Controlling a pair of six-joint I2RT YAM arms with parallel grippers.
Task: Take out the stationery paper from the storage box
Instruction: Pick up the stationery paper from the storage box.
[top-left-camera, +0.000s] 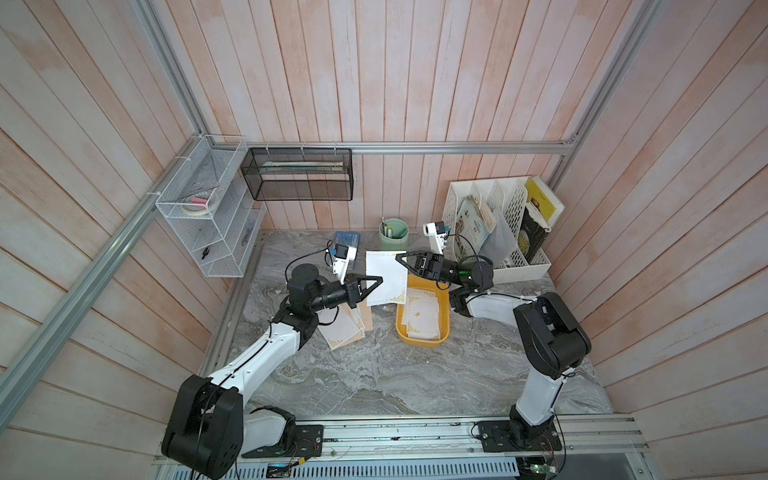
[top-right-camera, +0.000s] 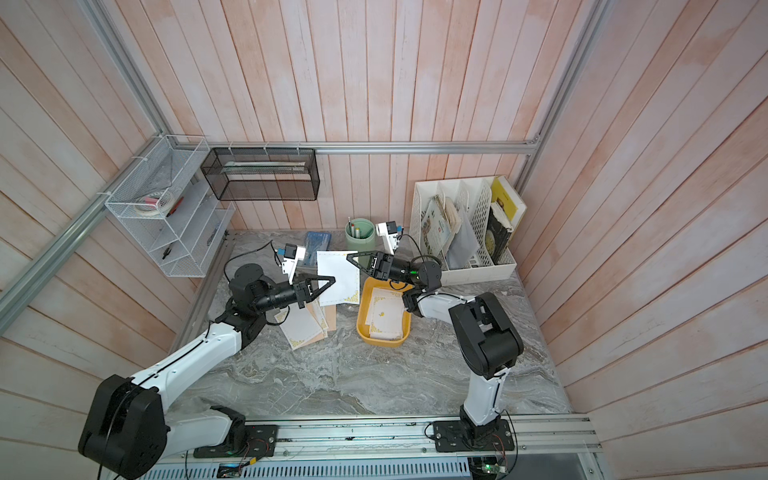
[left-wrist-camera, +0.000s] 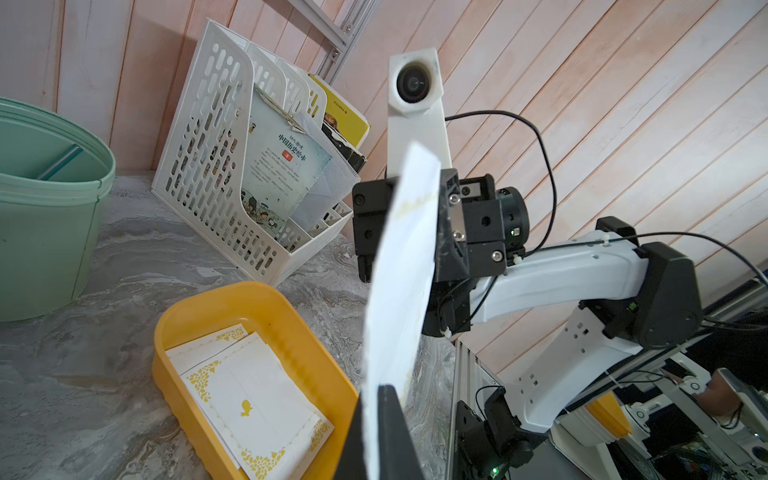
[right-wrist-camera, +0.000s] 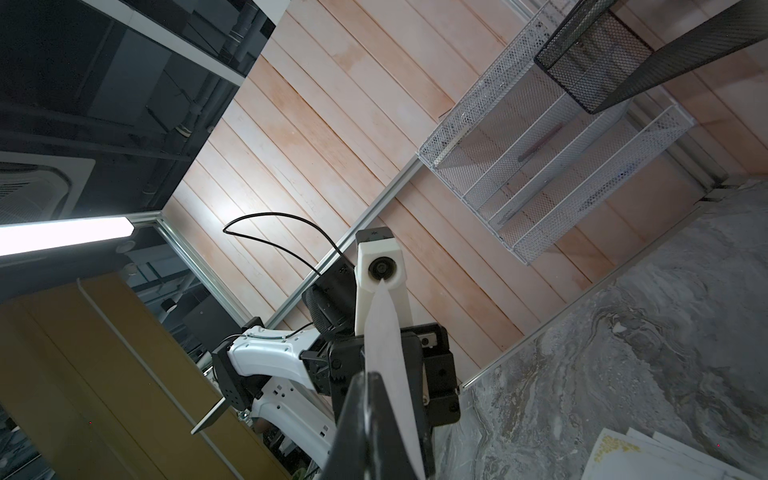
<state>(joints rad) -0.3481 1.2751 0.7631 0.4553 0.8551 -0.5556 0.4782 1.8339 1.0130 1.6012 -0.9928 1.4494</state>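
One white sheet of stationery paper (top-left-camera: 387, 277) with gold corners hangs in the air, left of the mustard-yellow storage box (top-left-camera: 445, 320). My left gripper (top-left-camera: 379, 281) is shut on the sheet's left edge and my right gripper (top-left-camera: 398, 257) is shut on its far right corner. The left wrist view shows the sheet (left-wrist-camera: 401, 282) edge-on, pinched between the left gripper's (left-wrist-camera: 376, 401) jaws. In the right wrist view the sheet (right-wrist-camera: 384, 332) runs out from the shut right gripper (right-wrist-camera: 369, 384). More gold-bordered sheets (top-left-camera: 423, 318) lie in the box. A loose pile of sheets (top-left-camera: 345, 332) lies on the table under the left arm.
A green pen cup (top-left-camera: 393, 234) and a blue booklet (top-left-camera: 347, 238) stand behind the held sheet. A white perforated file organizer (top-left-camera: 455, 203) with books fills the back right. A black mesh basket (top-left-camera: 297, 174) and a white wire shelf (top-left-camera: 208, 216) hang on the walls.
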